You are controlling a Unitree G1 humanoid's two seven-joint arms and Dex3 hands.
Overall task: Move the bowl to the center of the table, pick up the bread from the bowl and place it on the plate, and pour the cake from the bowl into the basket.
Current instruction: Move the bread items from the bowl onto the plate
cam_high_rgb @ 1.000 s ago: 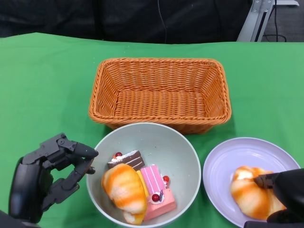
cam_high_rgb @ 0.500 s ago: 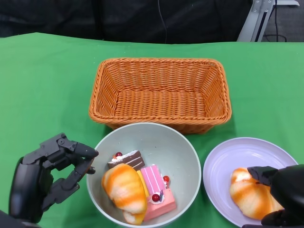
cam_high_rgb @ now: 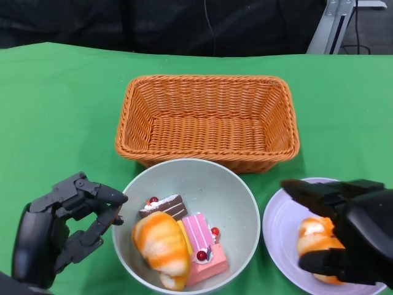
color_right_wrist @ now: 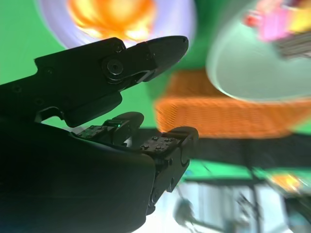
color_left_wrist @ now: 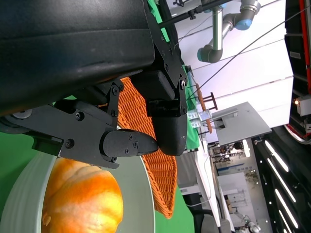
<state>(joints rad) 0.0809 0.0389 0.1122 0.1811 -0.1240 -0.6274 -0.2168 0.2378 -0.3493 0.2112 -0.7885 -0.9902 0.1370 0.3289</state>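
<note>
Bread (cam_high_rgb: 319, 241) lies on plate (cam_high_rgb: 282, 221) beneath empty, spread right hand (cam_high_rgb: 344, 236); second bread (cam_high_rgb: 161, 246) and cake (cam_high_rgb: 202, 243) remain in bowl (cam_high_rgb: 202, 178), basket (cam_high_rgb: 206, 117) at 12 o'clock unfilled.

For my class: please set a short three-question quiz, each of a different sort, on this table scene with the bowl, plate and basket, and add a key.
1. True or false: the basket holds a piece of cake.
2. Multiple choice: what lies on the plate? A) a pink cake B) a bread C) nothing
3. Fill in: the bowl holds a bread roll, a pink cake and a ___ cake slice.

Key
1. False: the basket has nothing in it.
2. B. The right hand hovers open above it.
3. Chocolate. The left hand is beside the bowl's rim, holding nothing.
</note>
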